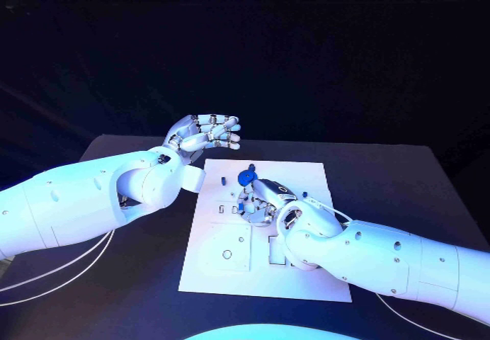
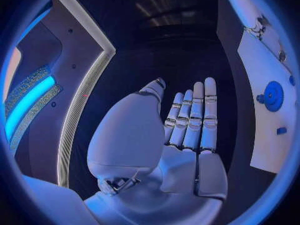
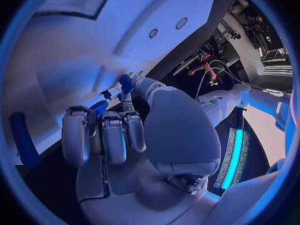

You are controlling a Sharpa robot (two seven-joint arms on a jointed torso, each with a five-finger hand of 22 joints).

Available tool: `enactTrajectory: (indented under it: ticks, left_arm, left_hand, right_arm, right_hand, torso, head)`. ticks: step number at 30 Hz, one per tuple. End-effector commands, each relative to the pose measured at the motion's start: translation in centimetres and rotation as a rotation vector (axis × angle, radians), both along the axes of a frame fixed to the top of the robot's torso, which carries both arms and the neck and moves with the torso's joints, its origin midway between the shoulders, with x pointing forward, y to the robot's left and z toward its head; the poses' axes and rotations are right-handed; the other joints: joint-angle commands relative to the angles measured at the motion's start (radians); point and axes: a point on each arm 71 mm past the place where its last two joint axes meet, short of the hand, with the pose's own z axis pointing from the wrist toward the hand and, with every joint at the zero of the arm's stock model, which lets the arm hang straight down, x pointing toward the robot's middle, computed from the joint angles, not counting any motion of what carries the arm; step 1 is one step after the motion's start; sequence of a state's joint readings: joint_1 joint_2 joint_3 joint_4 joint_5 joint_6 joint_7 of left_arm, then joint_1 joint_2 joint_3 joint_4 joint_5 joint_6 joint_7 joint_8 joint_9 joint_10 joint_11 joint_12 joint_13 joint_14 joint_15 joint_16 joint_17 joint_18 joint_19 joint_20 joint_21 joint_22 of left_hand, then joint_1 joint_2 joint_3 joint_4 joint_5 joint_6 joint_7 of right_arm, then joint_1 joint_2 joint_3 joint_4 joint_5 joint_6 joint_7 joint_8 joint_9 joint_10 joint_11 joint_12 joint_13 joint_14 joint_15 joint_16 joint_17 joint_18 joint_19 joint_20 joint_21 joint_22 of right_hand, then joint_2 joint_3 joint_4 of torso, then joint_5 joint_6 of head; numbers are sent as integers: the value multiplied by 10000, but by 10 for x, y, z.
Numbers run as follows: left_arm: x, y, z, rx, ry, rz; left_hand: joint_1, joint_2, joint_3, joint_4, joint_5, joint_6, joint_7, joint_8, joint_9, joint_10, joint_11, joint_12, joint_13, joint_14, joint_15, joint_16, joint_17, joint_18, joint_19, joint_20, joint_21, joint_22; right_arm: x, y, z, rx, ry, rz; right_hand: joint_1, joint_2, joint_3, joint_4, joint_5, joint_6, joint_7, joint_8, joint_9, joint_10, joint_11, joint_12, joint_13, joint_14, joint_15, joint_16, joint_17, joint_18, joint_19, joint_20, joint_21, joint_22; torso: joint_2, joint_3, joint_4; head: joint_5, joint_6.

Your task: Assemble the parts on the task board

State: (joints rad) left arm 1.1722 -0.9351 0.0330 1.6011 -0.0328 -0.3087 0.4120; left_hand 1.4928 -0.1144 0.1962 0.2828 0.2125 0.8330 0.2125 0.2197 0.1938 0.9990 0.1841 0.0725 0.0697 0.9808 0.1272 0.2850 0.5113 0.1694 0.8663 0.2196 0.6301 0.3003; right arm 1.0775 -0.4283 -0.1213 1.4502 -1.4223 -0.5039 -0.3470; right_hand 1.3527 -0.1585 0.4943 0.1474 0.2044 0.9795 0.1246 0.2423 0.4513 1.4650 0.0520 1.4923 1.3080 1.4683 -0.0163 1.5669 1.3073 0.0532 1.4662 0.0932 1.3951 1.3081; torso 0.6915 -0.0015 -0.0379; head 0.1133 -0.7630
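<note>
No lettering, label, brand, number or sign is showing legibly on anything here.
</note>
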Motion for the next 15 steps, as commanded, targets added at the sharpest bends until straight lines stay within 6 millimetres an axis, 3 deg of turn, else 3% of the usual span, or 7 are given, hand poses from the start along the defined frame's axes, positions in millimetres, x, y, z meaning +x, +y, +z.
enactTrajectory:
  ticks: [1,15]
  left_arm:
    - [0,-2,1,-85,-56,-195]
    - [0,-3,1,-82,-28,-219]
  left_hand:
    - [-6,-38,30,27,-42,-89,273,-62,10,-66,7,-38,-5,-51,17,-31,10,120,-65,17,60,9]
    - [-6,-38,30,27,-42,-89,273,-62,10,-66,7,-38,-5,-51,17,-31,10,120,-65,17,60,9]
  right_arm:
    - [-1,1,1,103,-131,133]
    - [1,2,-1,-18,-87,162]
  right_hand:
    - [35,-45,9,-45,61,3,8,15,417,194,-68,-45,1562,1024,-68,39,2635,-81,88,-102,-56,1311]
    - [-28,-150,-4,-63,58,-74,39,-12,398,163,-44,-74,1531,1024,-51,39,2635,-75,73,-96,-94,1289]
  torso:
    - [2,-3,9]
    - [-1,-7,0]
  head:
    - [-30,-15]
    - [-43,-18]
